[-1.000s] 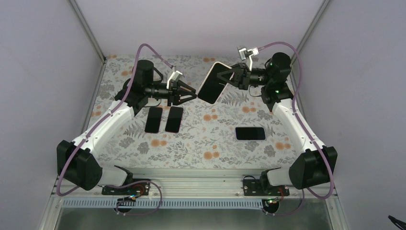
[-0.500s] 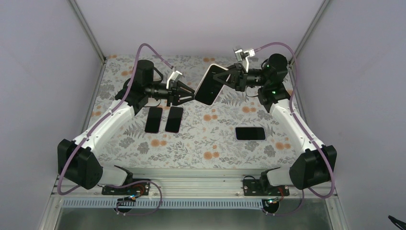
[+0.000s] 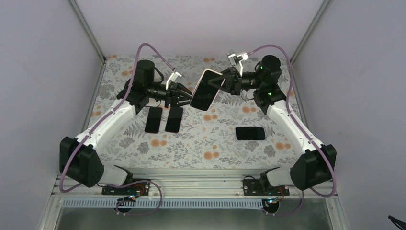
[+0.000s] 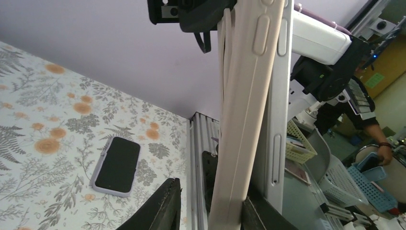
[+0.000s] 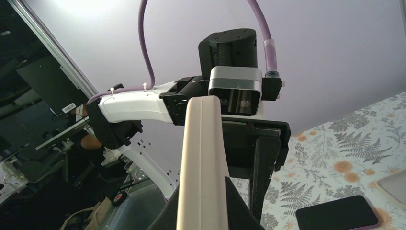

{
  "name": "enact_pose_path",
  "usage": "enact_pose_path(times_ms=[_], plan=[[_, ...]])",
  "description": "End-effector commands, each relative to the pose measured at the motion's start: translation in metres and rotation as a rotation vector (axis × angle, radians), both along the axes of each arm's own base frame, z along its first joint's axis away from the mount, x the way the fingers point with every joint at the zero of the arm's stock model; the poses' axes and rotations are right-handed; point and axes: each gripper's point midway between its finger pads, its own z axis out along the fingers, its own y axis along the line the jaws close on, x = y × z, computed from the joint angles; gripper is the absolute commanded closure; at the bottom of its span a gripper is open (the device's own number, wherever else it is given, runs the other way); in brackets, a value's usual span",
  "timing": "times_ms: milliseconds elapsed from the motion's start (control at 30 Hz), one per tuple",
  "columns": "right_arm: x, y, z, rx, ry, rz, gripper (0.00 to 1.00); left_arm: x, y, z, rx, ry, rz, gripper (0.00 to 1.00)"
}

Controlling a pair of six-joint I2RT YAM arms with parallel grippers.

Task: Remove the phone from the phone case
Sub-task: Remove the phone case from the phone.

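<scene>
Since a second ago the right gripper [image 3: 221, 82] has carried the phone [image 3: 203, 90] leftward and a little lower. The gap that separated it from the left gripper [image 3: 187, 96] has closed, and the phone's lower left edge now sits between the left fingers. The phones lying on the worktop [image 3: 206, 148] have not moved. The phone hangs tilted above the far middle of the floral worktop, its dark screen toward the overhead camera. It is still seated in its phone case [image 4: 239, 124], whose cream rim frames the glass. In the left wrist view the case is an edge-on cream band with moulded buttons, the phone's silver frame lies along its right side, and a thin seam shows near the top. The left gripper's jaws are partly spread around this edge: one finger [image 4: 165, 203] stands clear of the case, and the other [image 4: 256, 213] lies against the phone's side. The right gripper is pressed together on the opposite end, pinching phone and case together. On the worktop a dark phone [image 3: 153, 119] and a second dark phone [image 3: 174, 119] lie side by side below the left gripper. A third phone [image 3: 250, 133], in a pale case, lies well apart to the right. Beyond the rig stand a cream mesh basket [image 4: 299, 143] and a blue basket [image 4: 371, 187]; their contents are too small to tell.
</scene>
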Motion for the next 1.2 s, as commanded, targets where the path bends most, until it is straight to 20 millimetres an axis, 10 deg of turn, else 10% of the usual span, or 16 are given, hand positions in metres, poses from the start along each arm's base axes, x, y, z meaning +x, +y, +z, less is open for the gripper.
enact_pose_path(times_ms=[0, 1167], plan=[[-0.056, 0.018, -0.017, -0.044, 0.057, 0.262, 0.96, 0.016, -0.009, 0.01, -0.019, -0.066, 0.051, 0.72], [-0.084, 0.054, -0.072, -0.108, 0.168, 0.367, 0.96, -0.013, -0.032, 0.02, -0.04, -0.07, -0.104, 0.76]])
